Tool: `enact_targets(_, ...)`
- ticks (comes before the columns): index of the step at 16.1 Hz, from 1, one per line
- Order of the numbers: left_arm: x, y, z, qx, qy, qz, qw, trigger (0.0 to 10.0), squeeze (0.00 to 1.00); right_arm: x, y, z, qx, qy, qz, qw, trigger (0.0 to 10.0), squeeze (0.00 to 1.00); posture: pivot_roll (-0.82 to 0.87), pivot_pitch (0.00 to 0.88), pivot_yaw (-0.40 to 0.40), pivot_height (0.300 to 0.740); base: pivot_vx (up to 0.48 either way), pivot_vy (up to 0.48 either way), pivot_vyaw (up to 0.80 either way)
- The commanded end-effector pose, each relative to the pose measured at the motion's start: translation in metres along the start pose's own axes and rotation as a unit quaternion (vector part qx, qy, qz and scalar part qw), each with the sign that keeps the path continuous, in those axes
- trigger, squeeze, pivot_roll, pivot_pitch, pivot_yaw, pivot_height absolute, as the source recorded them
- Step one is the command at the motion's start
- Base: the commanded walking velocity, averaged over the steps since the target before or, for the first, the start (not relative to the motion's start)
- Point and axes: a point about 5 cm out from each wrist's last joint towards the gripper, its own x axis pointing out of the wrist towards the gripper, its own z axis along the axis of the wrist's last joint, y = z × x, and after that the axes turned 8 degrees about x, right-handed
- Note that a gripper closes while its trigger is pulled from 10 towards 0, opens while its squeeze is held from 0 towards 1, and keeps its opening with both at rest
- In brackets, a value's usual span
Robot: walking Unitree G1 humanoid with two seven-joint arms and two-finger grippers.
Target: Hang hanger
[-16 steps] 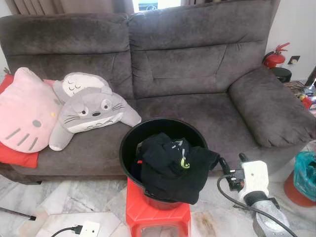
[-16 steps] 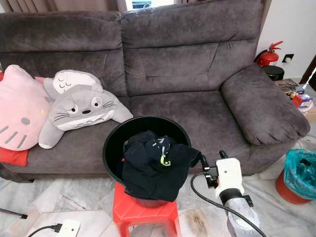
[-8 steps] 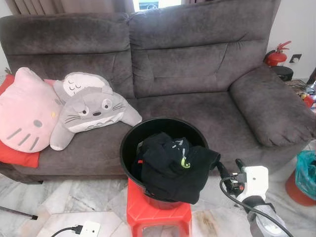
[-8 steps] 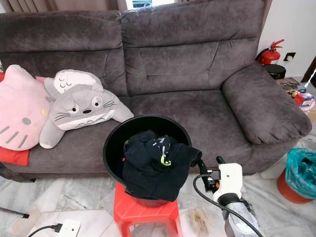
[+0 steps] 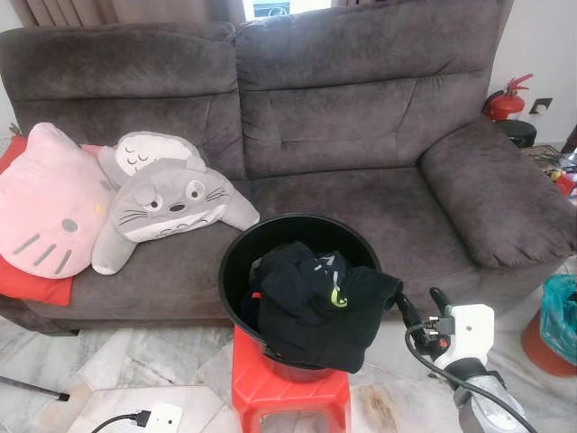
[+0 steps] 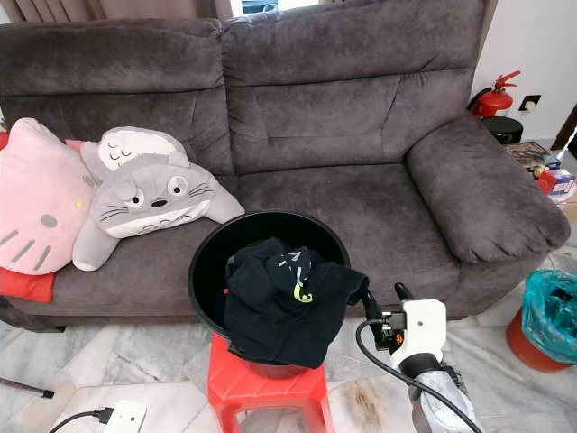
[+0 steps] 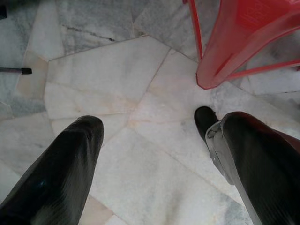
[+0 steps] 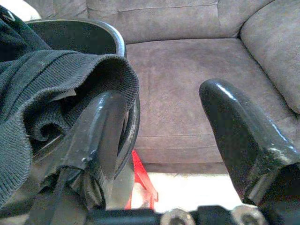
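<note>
Head views: red stool on the floor before the sofa. On it a black bucket, heaped with a dark garment that spilled over the near rim. Right gripper low at the bucket's right side, spread wide, tips at the draped hem. Held nothing. No hanger made out. Possibly buried under the garment, though that was only a guess.

Left wrist view: left gripper idle above the pale floor, near a stool leg. Spread apart, empty.

Right wrist view: right gripper agape. One finger tucked under a fold of the garment, close against the bucket rim. Other finger clear, sofa seat behind it.

Risks, as judged: could have closed on knit alone and lifted cloth instead of a hanger. Could have snagged the hem on pulling back and dragged the heap onto the floor. Might also have shoved the rim sideways, with the bucket perched on a narrow stool and likely to tip.
</note>
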Motion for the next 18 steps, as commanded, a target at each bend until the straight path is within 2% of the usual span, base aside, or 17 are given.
enact_targets(1, -0.0013, 0.002, -0.0052, 0.008, 0.008, 0.002, 1.0, 10.0, 0.0, 0.0026, 0.0012, 0.0029, 0.003, -0.009, 0.006, 1.0, 10.0, 0.0, -0.21, 0.0, 0.089, 0.74, 0.0, 0.0, 0.0)
enact_targets(11, -0.001, 0.0022, -0.0048, 0.008, 0.011, 0.001, 1.0, 10.0, 0.0, 0.0036, 0.0036, 0.0032, 0.004, -0.01, 0.014, 1.0, 10.0, 0.0, -0.21, 0.0, 0.088, 0.74, 0.0, 0.0, 0.0)
enact_targets(18, -0.0009, 0.0009, -0.0049, 0.011, 0.013, -0.001, 1.0, 10.0, 0.0, 0.0043, 0.005, 0.0022, 0.006, -0.006, 0.015, 1.0, 10.0, 0.0, -0.21, 0.0, 0.087, 0.74, 0.287, 0.0, 0.0)
